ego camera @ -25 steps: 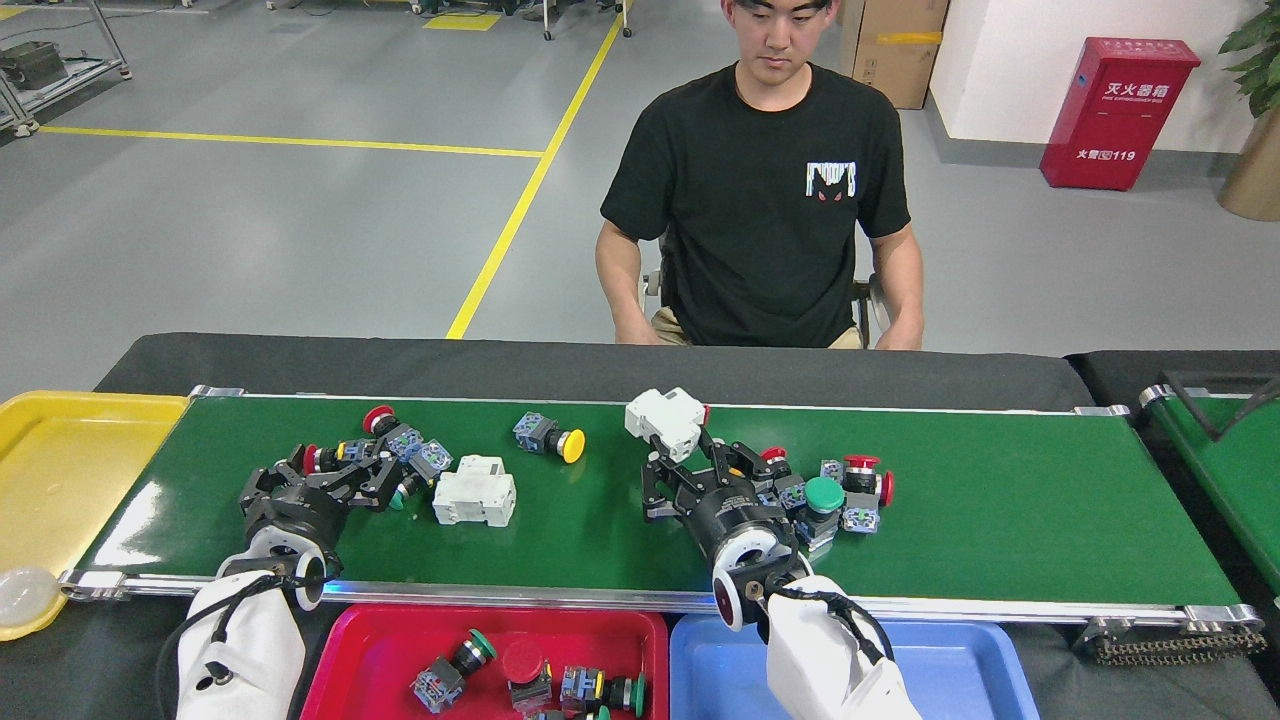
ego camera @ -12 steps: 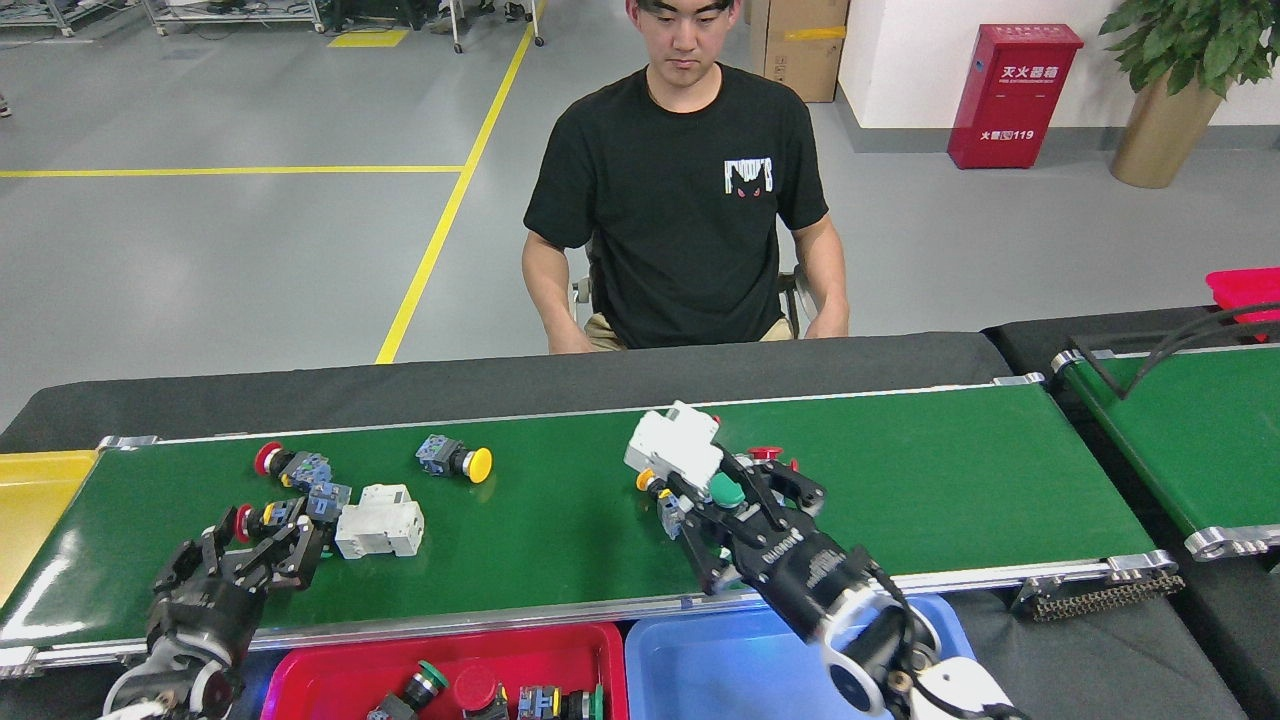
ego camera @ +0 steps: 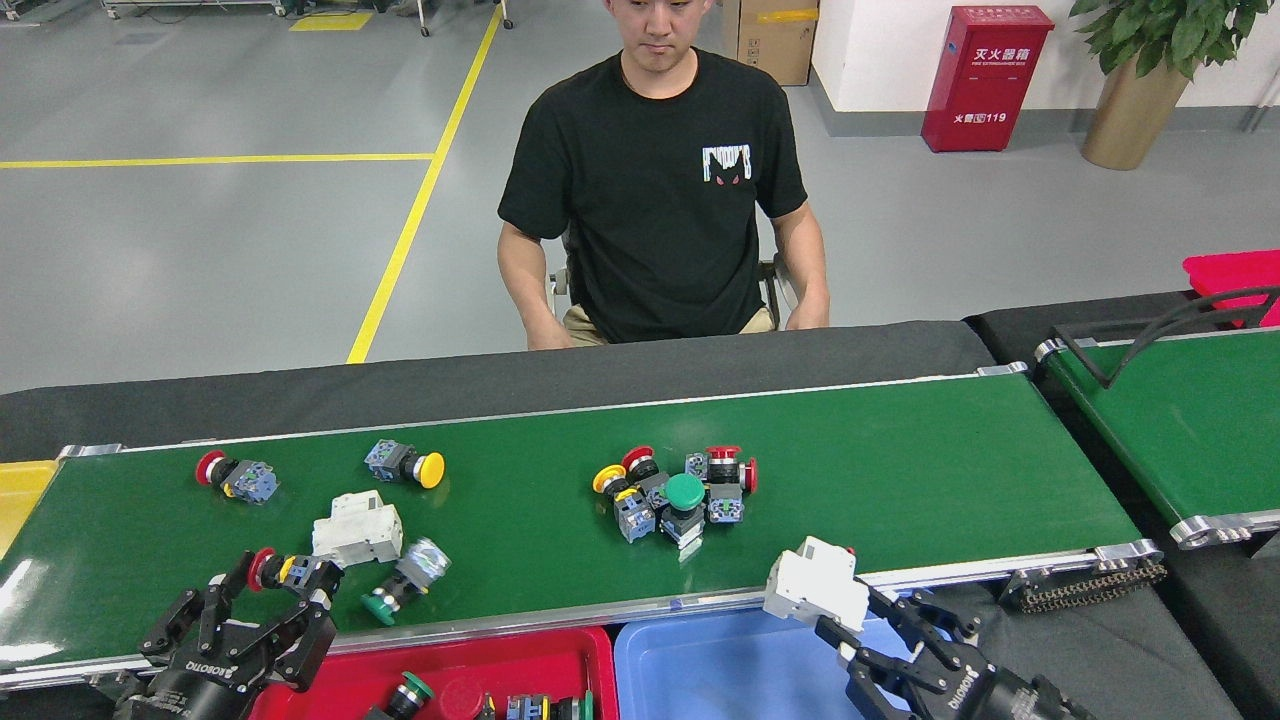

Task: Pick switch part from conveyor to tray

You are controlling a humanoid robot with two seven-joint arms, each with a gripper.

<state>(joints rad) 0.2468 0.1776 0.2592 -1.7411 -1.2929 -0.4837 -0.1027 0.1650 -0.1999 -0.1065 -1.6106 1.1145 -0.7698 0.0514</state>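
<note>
A blocky white plastic switch part [ego camera: 815, 590] is gripped by the right gripper [ego camera: 850, 625] above the glossy blue tray [ego camera: 700, 670]; the left gripper [ego camera: 265, 610] holds a red-capped push button over the flat green conveyor [ego camera: 900, 470].

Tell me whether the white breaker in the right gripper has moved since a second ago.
Yes. The white breaker came off mid-belt toward the conveyor's near rail, above the blue tray.

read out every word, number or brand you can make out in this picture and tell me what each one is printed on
"ROBOTIQ": on the left gripper, white letters on its black body.
"ROBOTIQ": on the right gripper, partly visible on its black body.
"119": on the red fire cabinet, in its lower line of white text.
Chinese characters on the cabinet: present in both lines, too small to read with confidence.
Print on the person's black T-shirt: a white chest graphic, letters not legible.
Labels on the switch parts: too small to read.
</note>
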